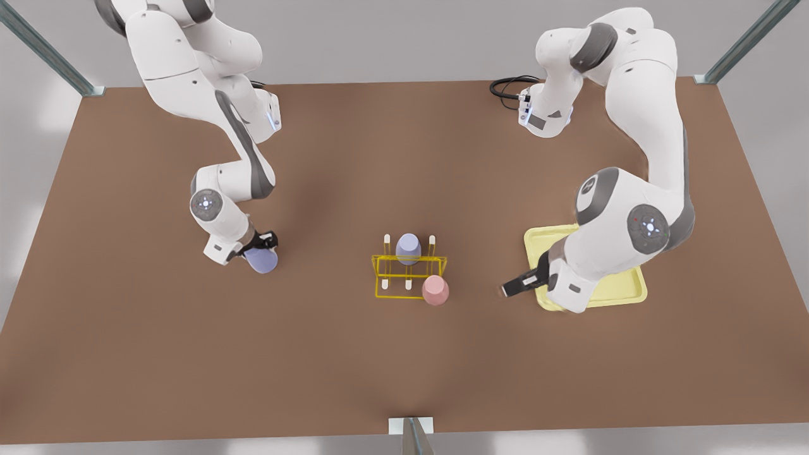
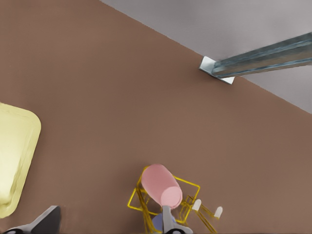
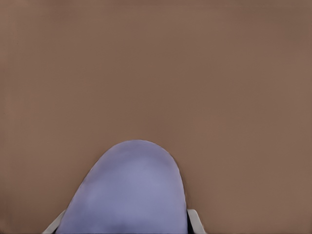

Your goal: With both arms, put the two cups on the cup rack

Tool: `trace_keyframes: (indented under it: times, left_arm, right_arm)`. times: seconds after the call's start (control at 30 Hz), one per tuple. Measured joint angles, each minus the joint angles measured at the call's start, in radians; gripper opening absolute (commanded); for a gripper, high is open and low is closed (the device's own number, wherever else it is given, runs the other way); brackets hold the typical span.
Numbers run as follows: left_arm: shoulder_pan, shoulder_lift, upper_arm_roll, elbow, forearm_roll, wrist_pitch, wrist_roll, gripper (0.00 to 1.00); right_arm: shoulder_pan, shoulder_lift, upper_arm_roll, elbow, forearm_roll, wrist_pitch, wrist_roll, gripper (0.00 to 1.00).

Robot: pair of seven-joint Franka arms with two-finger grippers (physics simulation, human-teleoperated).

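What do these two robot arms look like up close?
Both arms are bulky white jointed tubes with grey sections at the joints and round caps carrying small lit blue marks. Each ends in a small black gripper: right gripper, left gripper. A black cable loops near one arm's base.

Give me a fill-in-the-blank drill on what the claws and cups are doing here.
1. The right claw is shut on a ____ cup.
2. The pink cup and a second lavender cup sit on the yellow wire ____.
3. The left claw is open and empty, at the edge of the pale-yellow ____.

Missing words: lavender; rack; tray.
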Motion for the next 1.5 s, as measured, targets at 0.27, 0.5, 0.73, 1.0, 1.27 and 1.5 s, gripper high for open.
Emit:
trace_keyframes:
  times: [0.27, 0.5, 0.73, 1.0, 1.27, 1.5]
  left_arm:
    - [-0.078, -0.38, 0.208, -0.394, 0.057, -0.256, 0.169, 1.0]
    - [-0.084, -0.391, 0.191, -0.41, 0.034, -0.361, 0.275, 1.0]
    - [-0.085, -0.388, 0.191, -0.413, 0.031, -0.395, 0.346, 1.0]
    - [-0.085, -0.387, 0.191, -0.414, 0.031, -0.406, 0.399, 1.0]
    - [-0.084, -0.387, 0.191, -0.414, 0.03, -0.408, 0.434, 1.0]
    - [-0.085, -0.388, 0.191, -0.413, 0.03, -0.41, 0.453, 1.0]
  right_arm:
    - [0.033, 0.017, 0.137, 0.251, 0.172, -0.114, 0.004, 0.84]
    - [0.08, 0.239, 0.166, 0.657, 0.289, -0.175, 0.043, 0.84]
    - [0.131, 0.349, 0.185, 0.784, 0.424, -0.211, 0.075, 0.84]
    - [0.16, 0.384, 0.185, 0.786, 0.466, -0.217, 0.098, 0.84]
    - [0.162, 0.409, 0.183, 0.79, 0.47, -0.218, 0.112, 0.84]
    - [0.167, 0.438, 0.184, 0.818, 0.469, -0.219, 0.123, 1.0]
